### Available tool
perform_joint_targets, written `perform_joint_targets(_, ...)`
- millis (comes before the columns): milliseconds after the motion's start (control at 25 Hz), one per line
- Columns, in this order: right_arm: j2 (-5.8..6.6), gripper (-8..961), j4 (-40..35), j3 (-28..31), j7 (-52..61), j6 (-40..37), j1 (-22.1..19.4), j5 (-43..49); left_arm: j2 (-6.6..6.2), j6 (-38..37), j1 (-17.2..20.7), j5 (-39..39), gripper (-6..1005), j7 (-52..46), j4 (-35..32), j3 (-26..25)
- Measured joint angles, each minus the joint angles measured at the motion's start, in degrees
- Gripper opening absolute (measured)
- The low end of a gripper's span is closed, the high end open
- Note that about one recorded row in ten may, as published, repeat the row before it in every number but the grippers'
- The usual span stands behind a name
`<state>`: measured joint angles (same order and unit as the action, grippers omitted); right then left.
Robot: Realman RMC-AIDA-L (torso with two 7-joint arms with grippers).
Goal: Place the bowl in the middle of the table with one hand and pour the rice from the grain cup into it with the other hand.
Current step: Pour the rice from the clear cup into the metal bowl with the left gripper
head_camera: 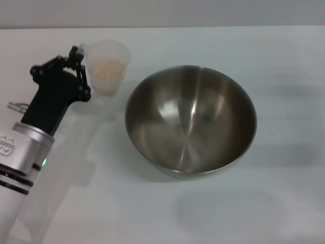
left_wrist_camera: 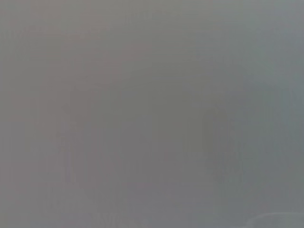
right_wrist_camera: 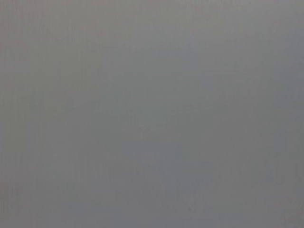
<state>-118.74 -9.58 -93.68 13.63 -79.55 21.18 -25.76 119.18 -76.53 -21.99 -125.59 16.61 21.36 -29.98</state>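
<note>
Left gripper: I saw it clenched on the grain cup holding rice.
Bowl: upright on the table, beside the cup.
Right gripper: out of my view.

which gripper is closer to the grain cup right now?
Left. The left gripper is right at the handle side of the grain cup, which is held up beside the bowl with the rice inside. The right gripper shows in no view.

Plain grey wall across the far side (unmarked), small wiry object at left.
</note>
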Motion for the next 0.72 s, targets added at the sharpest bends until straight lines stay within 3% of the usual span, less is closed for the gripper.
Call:
perform_joint_targets(240,0.14,492,-0.2,0.0,-0.3,0.0,0.4,-0.1,0.0,-4.7,-2.8,-0.6,37,11.9,0.0,0.4)
perform_joint_targets(280,0.15,492,-0.2,0.1,-0.3,0.0,0.7,-0.1,-0.01,-5.9,-4.1,-2.5,38,18.9,0.0,0.7)
perform_joint_targets(720,0.19,492,-0.5,0.1,-0.3,0.0,0.9,-0.1,-0.01,-4.4,-5.9,-13.3,46,46.3,0.1,1.0)
